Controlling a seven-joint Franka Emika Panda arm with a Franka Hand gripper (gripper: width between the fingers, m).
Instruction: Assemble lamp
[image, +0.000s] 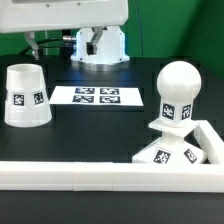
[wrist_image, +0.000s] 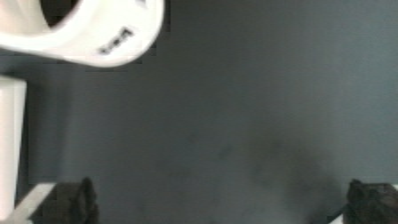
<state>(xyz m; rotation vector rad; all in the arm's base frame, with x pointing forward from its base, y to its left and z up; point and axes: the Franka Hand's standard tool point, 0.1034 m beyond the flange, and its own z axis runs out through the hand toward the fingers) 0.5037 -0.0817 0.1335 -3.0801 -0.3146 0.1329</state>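
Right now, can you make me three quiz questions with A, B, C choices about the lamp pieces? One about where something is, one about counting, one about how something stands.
1. Where is the shade?
A. the exterior view's left
B. on the bulb
C. on the marker board

2. How many tags does the marker board show?
A. two
B. four
C. six

3. How is the bulb?
A. lying flat
B. held by the hand
C. upright on the base

Answers: 1 A, it stands alone left. 2 B, four squares. 3 C, its neck meets the base.
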